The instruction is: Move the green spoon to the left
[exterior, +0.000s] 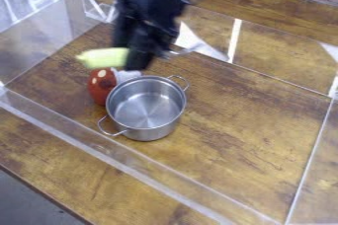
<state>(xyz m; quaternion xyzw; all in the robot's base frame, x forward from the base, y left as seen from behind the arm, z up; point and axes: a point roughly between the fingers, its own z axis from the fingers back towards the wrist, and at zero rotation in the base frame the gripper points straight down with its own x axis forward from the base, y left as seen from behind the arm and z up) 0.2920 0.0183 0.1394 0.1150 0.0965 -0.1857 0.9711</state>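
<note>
The green spoon (pixel 102 59) shows as a blurred yellow-green handle, held in the air above the red-and-white mushroom toy. Its silver end shows, blurred, to the right of my gripper. My gripper (pixel 132 59) is a dark, motion-blurred shape hanging from the top of the camera view, shut on the spoon's middle. It sits above and just behind the steel pot (pixel 146 107), clear of the pot's rim.
The red-and-white mushroom toy (pixel 106 82) lies against the pot's left side. Clear acrylic walls (pixel 79 135) fence in the wooden table (pixel 251 120). A white sheet (pixel 203 43) lies at the back.
</note>
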